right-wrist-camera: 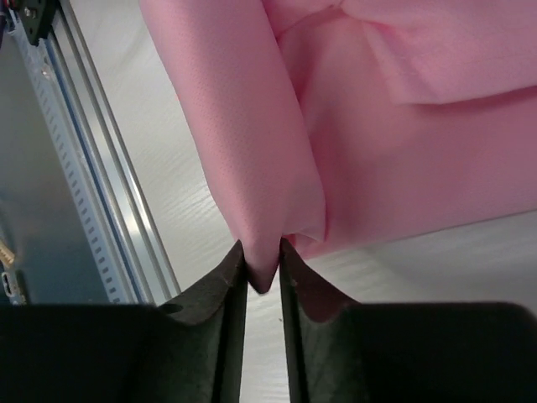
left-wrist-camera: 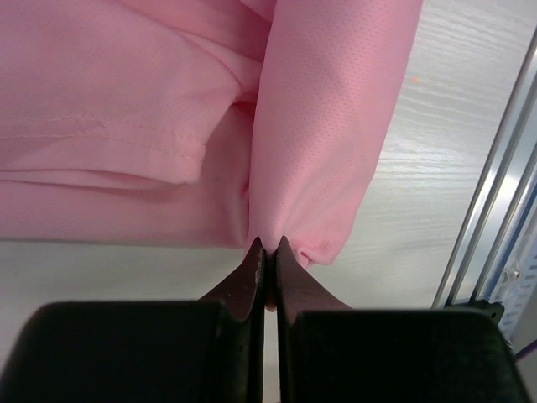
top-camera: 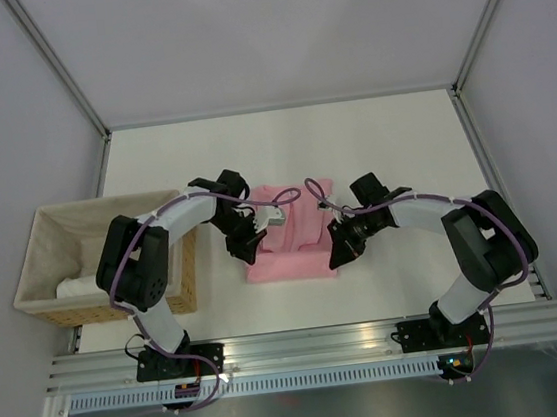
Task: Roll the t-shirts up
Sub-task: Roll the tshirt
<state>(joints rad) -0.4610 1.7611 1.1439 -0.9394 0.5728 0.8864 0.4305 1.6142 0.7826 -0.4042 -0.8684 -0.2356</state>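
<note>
Both claws are clamped onto pink cloth. The left claw [top-camera: 252, 249] [left-wrist-camera: 268, 248] has its fingers pressed almost flat together on a thin pleat. The right claw [top-camera: 338, 253] [right-wrist-camera: 262, 256] nips a thicker fold that fills the narrow gap between its fingers.

The white surface [top-camera: 372, 142] carries everything. Along its 6 o'clock edge runs the ribbed aluminium rail [top-camera: 314, 343], which also shows at the side of both wrist views.

At 9 o'clock stands the woven wicker basket with beige cloth lining [top-camera: 45, 257], with a white folded cloth [top-camera: 78, 288] lying inside it.

Near the middle of the surface, just at 3 o'clock from the basket, lies the solid light-pink cloth t-shirt [top-camera: 296, 232] [left-wrist-camera: 126, 101] [right-wrist-camera: 419, 168], folded into a narrow block. The left claw grips it at its 7 o'clock corner and the right claw at its 5 o'clock corner. Between them, the near edge is turned up and over into a soft, rounded fold.
</note>
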